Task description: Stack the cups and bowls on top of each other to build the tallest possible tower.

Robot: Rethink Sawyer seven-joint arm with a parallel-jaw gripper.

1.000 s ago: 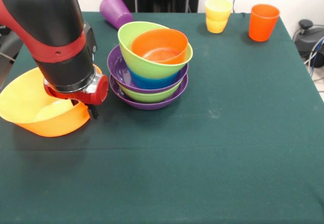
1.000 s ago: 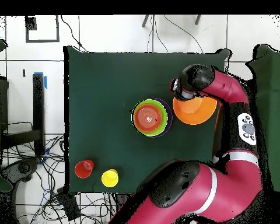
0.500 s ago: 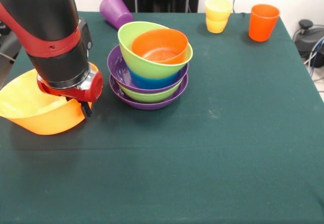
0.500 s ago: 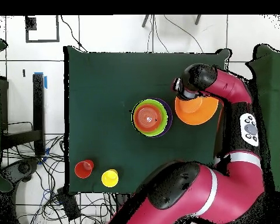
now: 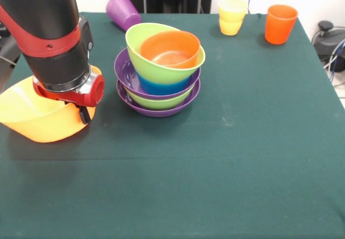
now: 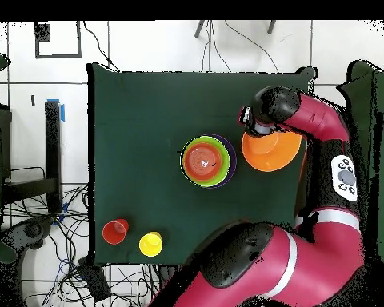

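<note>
Down at the left of the front view, the gripper [image 5: 82, 113] sits at the rim of the very large yellow-orange bowl [image 5: 32, 117], and that bowl is tilted, its near side tipped up off the green tablecloth [image 5: 215, 179]. Only one dark fingertip shows under the red wrist collar, so whether the jaws are clamped on the rim or parted, I cannot tell. Judging the step, this bowl is the one in hand, and being the widest piece it probably belongs under the others as a base (not on top), so a level carry and a firm pinch on the wall look wise.

Just beside it, at centre, the tower [image 5: 159, 69]: purple bowl at the bottom, then green, purple, blue, a tilted green one, and the small red-orange bowl nested at the top. That lean could spill if bumped, so the arm wants a wide berth.

Farther back, the ribbed purple cup [image 5: 123, 11] lies on its side at upper left; the stacked yellow-orange cups [image 5: 232, 15] and the orange-red cup [image 5: 280, 23] stand upper right.

Beyond the cloth, the overhead view shows tiled floor and cables [image 6: 35, 232] at the left.
</note>
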